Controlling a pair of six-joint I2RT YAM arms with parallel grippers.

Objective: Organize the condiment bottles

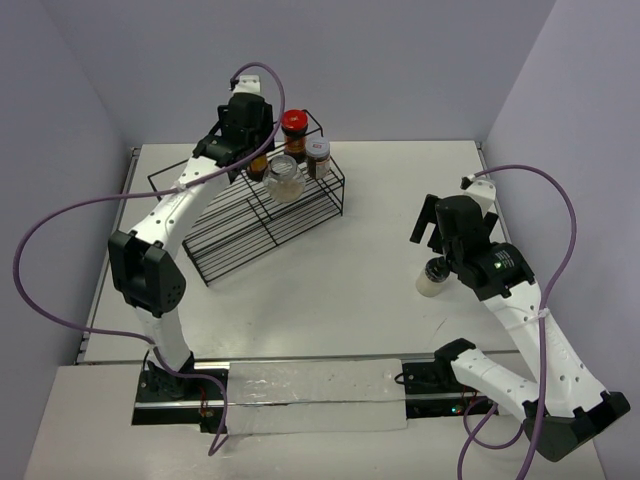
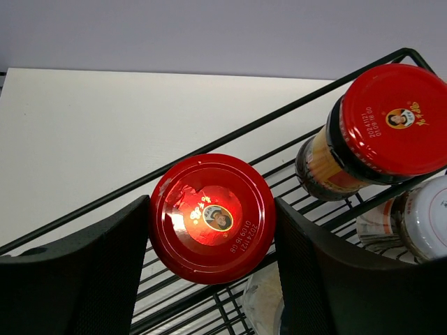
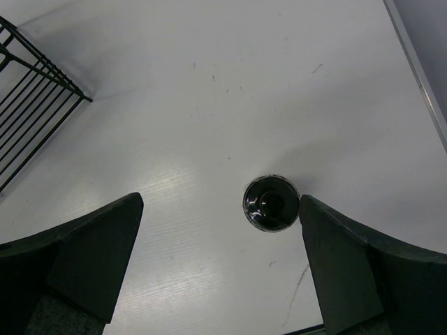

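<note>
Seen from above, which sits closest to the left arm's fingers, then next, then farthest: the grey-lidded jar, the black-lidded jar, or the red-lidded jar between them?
1. red-lidded jar: between the left fingers.
2. grey-lidded jar: right end of the rack.
3. black-lidded jar: on the table, far right.

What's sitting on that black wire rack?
Four jars: a red-lidded jar, a grey-lidded jar, a clear pale jar, and a second red-lidded jar held in the left gripper, which hides most of it from above.
</note>
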